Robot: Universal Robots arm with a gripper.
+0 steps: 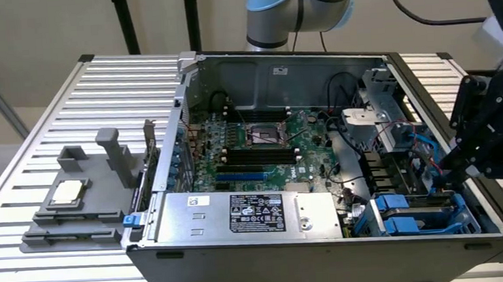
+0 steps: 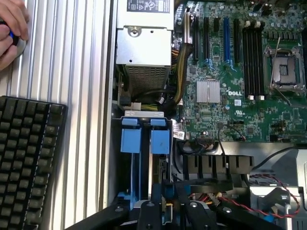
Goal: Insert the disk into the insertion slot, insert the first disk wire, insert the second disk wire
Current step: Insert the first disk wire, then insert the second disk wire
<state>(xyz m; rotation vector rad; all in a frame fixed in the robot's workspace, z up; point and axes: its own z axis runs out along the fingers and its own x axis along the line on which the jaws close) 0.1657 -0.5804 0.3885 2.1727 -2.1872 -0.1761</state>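
The insertion slot (image 1: 422, 214) (image 2: 144, 120) is the grey bay with bright blue clips in the case's corner nearest the camera, at the exterior view's right. A thin grey edge framed in blue, which I take for the disk (image 2: 146, 173), stands on edge down in that bay; its label is hidden. My black gripper (image 1: 447, 176) (image 2: 169, 203) hangs just over the bay's end. Its fingers (image 2: 156, 199) stand slightly apart with blue plastic showing between them, gripping nothing. Thin red and blue cables (image 1: 408, 138) (image 2: 261, 203) lie loose beside the bay; I cannot tell which are the disk wires.
A silver labelled power-supply box (image 1: 247, 213) (image 2: 144, 43) sits beside the bay, with the green motherboard (image 1: 261, 147) (image 2: 240, 91) behind it. A grey stand with a chip (image 1: 71, 198) rests at the exterior view's left. A black keyboard (image 2: 29, 158) and a hand (image 2: 12, 28) lie on the ribbed table.
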